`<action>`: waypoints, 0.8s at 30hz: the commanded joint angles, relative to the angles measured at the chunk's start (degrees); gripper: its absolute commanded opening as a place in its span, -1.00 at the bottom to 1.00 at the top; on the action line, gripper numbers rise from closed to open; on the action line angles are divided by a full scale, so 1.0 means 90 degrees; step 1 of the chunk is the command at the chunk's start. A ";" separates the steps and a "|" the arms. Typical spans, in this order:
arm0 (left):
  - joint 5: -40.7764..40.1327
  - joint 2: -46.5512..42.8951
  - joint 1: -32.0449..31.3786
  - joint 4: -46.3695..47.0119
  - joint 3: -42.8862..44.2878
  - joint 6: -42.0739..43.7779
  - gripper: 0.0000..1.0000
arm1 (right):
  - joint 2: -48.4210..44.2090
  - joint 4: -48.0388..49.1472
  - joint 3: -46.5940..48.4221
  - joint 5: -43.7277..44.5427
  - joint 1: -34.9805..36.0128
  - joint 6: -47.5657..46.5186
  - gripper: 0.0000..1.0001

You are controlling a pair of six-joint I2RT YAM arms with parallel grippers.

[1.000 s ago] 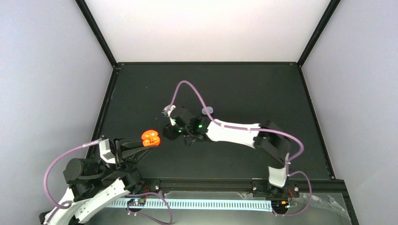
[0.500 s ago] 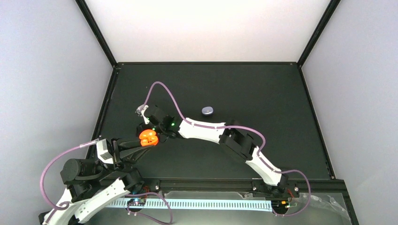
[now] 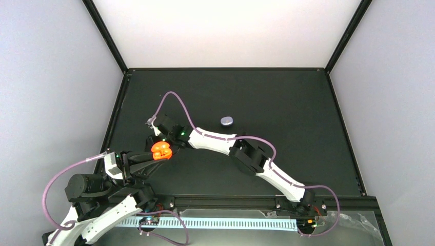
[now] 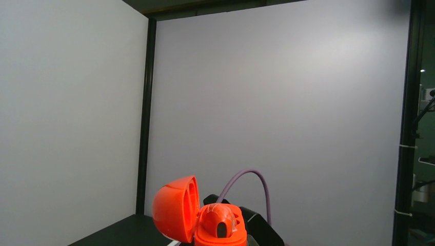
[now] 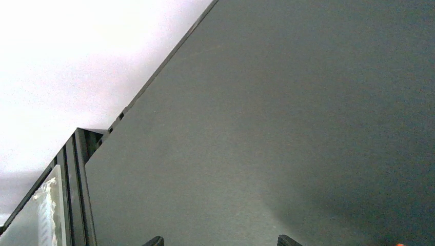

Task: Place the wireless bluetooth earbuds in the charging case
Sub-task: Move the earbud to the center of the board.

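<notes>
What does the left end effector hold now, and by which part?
The left end effector holds the open orange case by its base.

The left arm [image 3: 102, 210] sits folded low at front left, its hand [image 3: 157, 157] clamped on the orange case [image 3: 163, 149]. The right arm [image 3: 220, 142] stretches far leftward, its hand [image 5: 221, 241] just above that grip, jaws apart.

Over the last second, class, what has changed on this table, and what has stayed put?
The right gripper swung left, from beside the small lavender oval piece to just behind the orange case, fingers apart with nothing seen between them. The left gripper stayed shut on the open case, barely shifting. The lavender piece did not move.
</notes>
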 commanded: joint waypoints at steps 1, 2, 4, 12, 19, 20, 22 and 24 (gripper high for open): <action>-0.0028 0.0094 -0.0043 -0.0056 0.0188 0.0110 -0.97 | 0.0179 -0.0314 0.0304 -0.0192 -0.0183 0.0273 0.14; -0.0031 0.0102 -0.0043 -0.0052 0.0172 0.0110 -0.97 | 0.0209 -0.0380 0.0333 -0.0197 -0.0196 0.0275 0.14; -0.0039 0.0110 -0.0043 -0.0034 0.0149 0.0124 -0.97 | 0.0275 -0.0479 0.0379 -0.0225 -0.0209 0.0268 0.15; -0.0039 0.0204 -0.0043 -0.0036 0.0113 0.0158 -0.97 | 0.0408 -0.0848 0.0490 -0.0091 -0.0210 0.0165 0.15; -0.0068 0.0200 -0.0043 -0.0061 0.0109 0.0178 -0.97 | 0.0222 -0.0996 0.0165 0.0352 -0.0228 0.0136 0.16; -0.0077 0.0199 -0.0043 -0.0058 0.0115 0.0183 -0.97 | 0.0153 -0.0952 0.0049 0.0411 -0.0236 0.0143 0.15; -0.0078 0.0185 -0.0043 -0.0061 0.0118 0.0195 -0.97 | -0.0007 -0.0902 -0.0192 0.0522 -0.0280 0.0156 0.15; -0.0087 0.0171 -0.0043 -0.0078 0.0117 0.0207 -0.97 | -0.0181 -0.0860 -0.0482 0.0632 -0.0336 0.0174 0.15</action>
